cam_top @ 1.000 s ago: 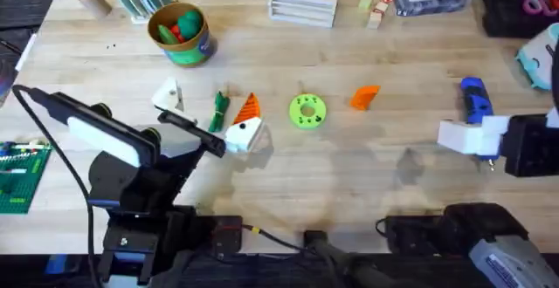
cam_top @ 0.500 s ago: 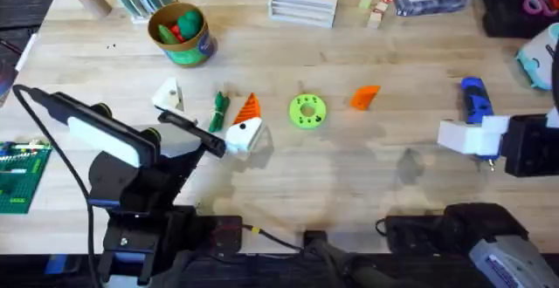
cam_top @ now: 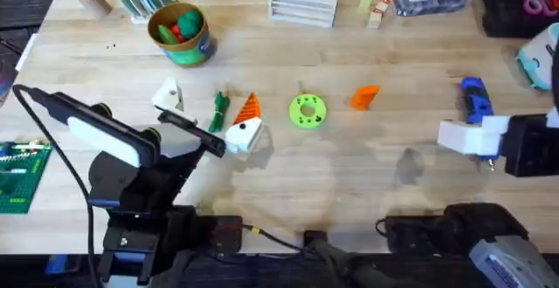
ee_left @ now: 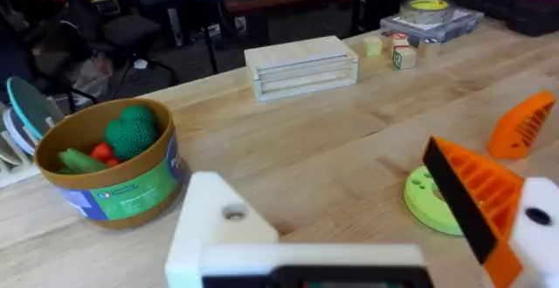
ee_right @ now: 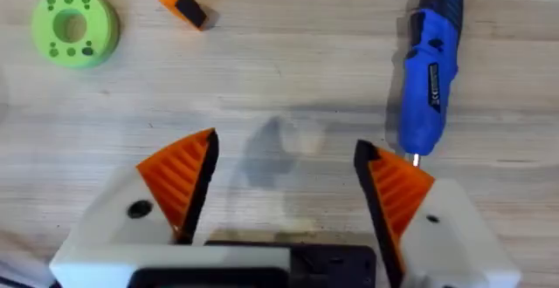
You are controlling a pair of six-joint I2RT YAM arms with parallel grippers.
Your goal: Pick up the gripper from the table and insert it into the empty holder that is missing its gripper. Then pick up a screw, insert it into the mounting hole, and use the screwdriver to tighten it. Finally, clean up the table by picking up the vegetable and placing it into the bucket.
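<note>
Nearest the bases, the left gripper (cam_top: 210, 131) hovers over the table (cam_top: 367, 174) with fingers spread; one finger is the bare white holder (ee_left: 218, 222), the other bears an orange pad. The right gripper (ee_right: 284, 183) is spread too, just beside the screwdriver (cam_top: 474, 100). Farther out, the loose orange gripper (cam_top: 364, 96) lies beyond a lime disc (cam_top: 307, 111). Farthest, the bucket (cam_top: 194, 48) holds green and red vegetables. Nothing has moved since a second ago. The left arm hides the table beneath it.
</note>
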